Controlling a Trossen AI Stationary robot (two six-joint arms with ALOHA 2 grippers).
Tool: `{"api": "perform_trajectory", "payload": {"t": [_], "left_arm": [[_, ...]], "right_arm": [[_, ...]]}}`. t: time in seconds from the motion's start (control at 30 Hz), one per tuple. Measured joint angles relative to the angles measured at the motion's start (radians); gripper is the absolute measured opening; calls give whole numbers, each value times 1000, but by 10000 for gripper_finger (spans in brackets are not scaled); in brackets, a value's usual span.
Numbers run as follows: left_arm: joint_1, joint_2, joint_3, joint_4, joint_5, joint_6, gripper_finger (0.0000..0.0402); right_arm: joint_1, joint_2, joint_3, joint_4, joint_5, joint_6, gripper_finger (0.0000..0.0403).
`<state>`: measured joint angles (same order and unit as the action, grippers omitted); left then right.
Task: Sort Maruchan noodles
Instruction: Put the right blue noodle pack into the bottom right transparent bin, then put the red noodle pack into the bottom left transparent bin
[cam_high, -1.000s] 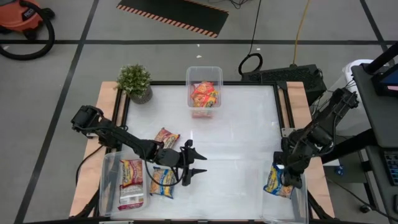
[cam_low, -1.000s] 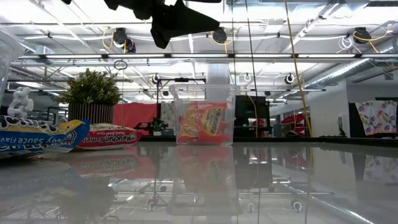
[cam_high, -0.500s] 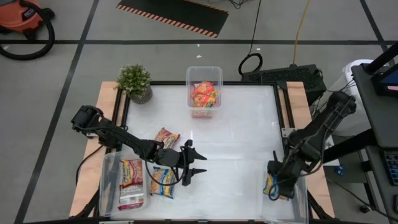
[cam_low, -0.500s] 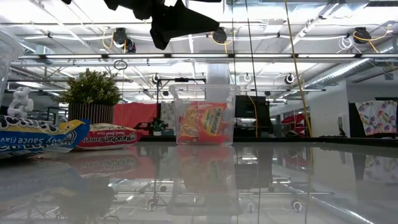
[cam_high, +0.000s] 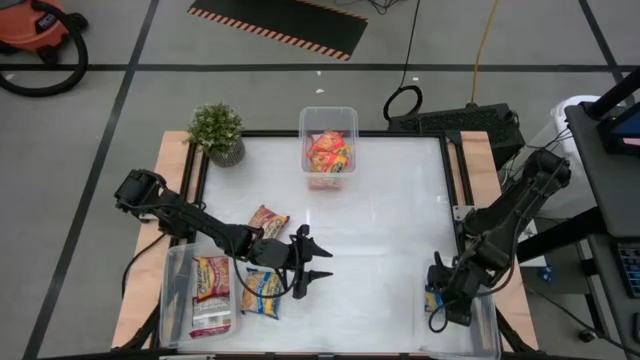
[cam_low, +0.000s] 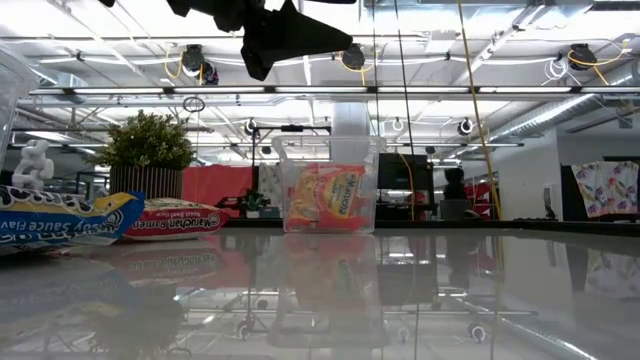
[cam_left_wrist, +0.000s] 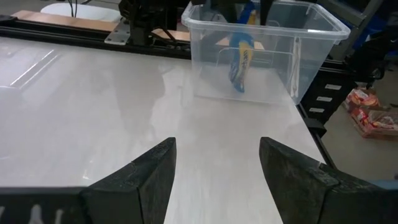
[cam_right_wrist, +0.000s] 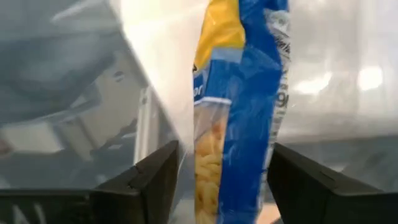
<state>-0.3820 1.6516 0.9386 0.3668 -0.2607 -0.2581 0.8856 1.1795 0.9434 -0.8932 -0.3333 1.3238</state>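
Observation:
My right gripper (cam_high: 437, 303) is low inside the clear bin (cam_high: 484, 335) at the table's near right corner, open. A yellow-blue noodle packet (cam_right_wrist: 239, 93) stands upright between its fingers; the left wrist view shows the packet (cam_left_wrist: 239, 62) with its lower end near the bin floor. My left gripper (cam_high: 328, 265) hovers open above the table's near middle, holding nothing. A red-orange packet (cam_high: 268, 222) and a yellow-blue packet (cam_high: 261, 293) lie flat on the table beside it. Other packets lie in the far bin (cam_high: 328, 112) and the near left bin (cam_high: 172, 300). My right gripper comes at the yellow-blue packet from above, pointing down, its open fingers on either side of the packet's upper end (cam_right_wrist: 214, 162). One edge of the packet overlaps one finger (cam_right_wrist: 311, 186) in the wrist view; whether it touches, I cannot tell.
A potted plant (cam_high: 217, 132) stands at the far left corner. The clear far bin (cam_low: 330, 195) sits at the middle of the far edge. The white tabletop (cam_high: 390, 220) between the arms is bare. Raised rails frame the table's sides.
My right gripper has gone down into the near right bin, shifting a little toward the table's near and left edges. The yellow-blue packet went with it and is now mostly hidden under the arm in the high view.

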Motion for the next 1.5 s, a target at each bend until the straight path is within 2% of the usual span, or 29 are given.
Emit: {"api": "perform_trajectory", "payload": {"t": [0.13, 0.27, 0.47, 0.7, 0.83, 1.0, 1.1, 1.17, 1.3, 1.43, 1.5], "left_arm": [[2, 0, 0, 0, 0, 0, 235], [2, 0, 0, 1, 0, 0, 235], [2, 0, 0, 2, 0, -8, 235], [2, 0, 0, 2, 0, 26, 235], [2, 0, 0, 2, 0, 44, 235], [3, 0, 0, -6, -31, 66, 235], [5, 0, 0, -96, -158, 63, 235], [16, 0, 0, -180, -254, 5, 235], [54, 0, 0, -343, -301, -117, 235], [86, 0, 0, -473, -300, -192, 235], [105, -6, 6, -557, -291, -226, 235]], "right_arm": [[-2, -69, -1, 5, -14, 73, 227], [-1, -147, -1, -31, -1, 138, 218], [-1, -211, -1, -139, 88, 140, 202], [-2, -255, -1, -36, 245, 29, 192], [-2, -276, -1, 96, 409, -85, 186], [-22, -266, -1, 279, 717, -288, 182], [-41, -226, -1, 367, 888, -418, 182], [-65, -188, -1, 411, 975, -501, 182], [-140, -101, -1, 472, 1063, -632, 182], [-235, -9, -1, 532, 1063, -743, 182], [-289, 31, -1, 561, 1025, -812, 182]]}}
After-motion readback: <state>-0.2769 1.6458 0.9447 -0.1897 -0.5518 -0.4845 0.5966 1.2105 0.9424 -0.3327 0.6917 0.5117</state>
